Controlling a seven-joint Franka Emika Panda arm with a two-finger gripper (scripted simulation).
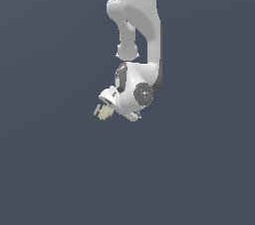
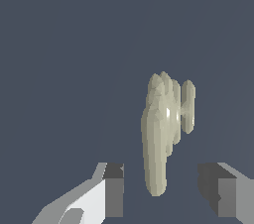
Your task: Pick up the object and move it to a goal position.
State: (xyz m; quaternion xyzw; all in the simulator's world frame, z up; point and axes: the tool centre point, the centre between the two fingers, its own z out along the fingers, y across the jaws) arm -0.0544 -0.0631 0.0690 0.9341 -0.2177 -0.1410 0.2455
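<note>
While end effector (image 2: 161, 191) fingers are spread, the object (image 2: 161, 129) is seen btwn them, untouched. No obstruction is seen nearby.

Object (image 2: 159, 129) pale olive-beige – arm (image 1: 142, 25) white – backdrop plain slate-blue.

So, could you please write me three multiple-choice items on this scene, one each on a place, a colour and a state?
1. Where does the object lie in the wrist view?
A. ahead of the gripper, its near end between the fingers
B. behind the arm
C. on top of a finger

2. What colour is the object?
A. bright red
B. pale olive-beige
C. black

3. How do the jaws stand?
A. shut tight on the object
B. apart, with gaps on both sides of the object
C. out of view

Key: 1 A, the lobed end points away from the fingers; 2 B, both views show it pale; 3 B, dark background shows beside each finger.
</note>
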